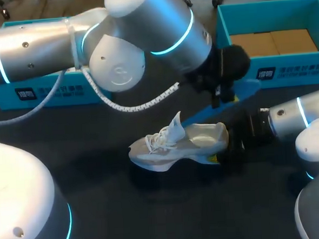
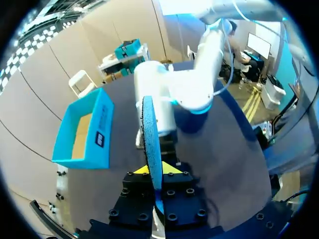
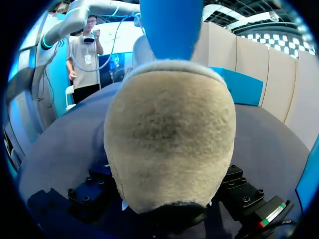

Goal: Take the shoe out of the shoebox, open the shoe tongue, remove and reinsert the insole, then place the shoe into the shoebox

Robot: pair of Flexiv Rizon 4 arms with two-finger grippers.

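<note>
Three steps look done, going by how things lie: shoe out, tongue open, insole out. Two are left: the insole goes back in, then the shoe goes into the shoebox.

- Shoe (image 1: 172, 146): on the table (image 1: 97, 156), mid-scene, on its sole, toe to the left, heel to the right. The tongue (image 1: 176, 124) stands up and the mouth gapes. I see no insole inside it.
- Insole (image 1: 248, 91): blue, in the air just beyond the heel, slanting down towards the shoe. It does not touch the shoe, as far as I can tell.
- Left gripper (image 1: 223, 96): reached past the middle. In its wrist view the fingers (image 2: 141, 170) are narrow and pinch the insole (image 2: 151, 139), which runs edge-on between them.
- Right gripper (image 1: 216, 158): low, at the heel. Its wrist view is filled by the heel (image 3: 169, 139), with the insole (image 3: 172, 25) above it. Whether it grips the heel I cannot tell.
- Shoebox (image 1: 302, 67): far right, open, no shoe in it. A second box (image 1: 39, 94) sits far left.

Judgement for you: roughly past halfway. Next the insole is drawn up and away from the shoe; later its low end must be fed into the mouth behind the tongue. Watch that the heel holds steady and the insole does not buckle on entry.
</note>
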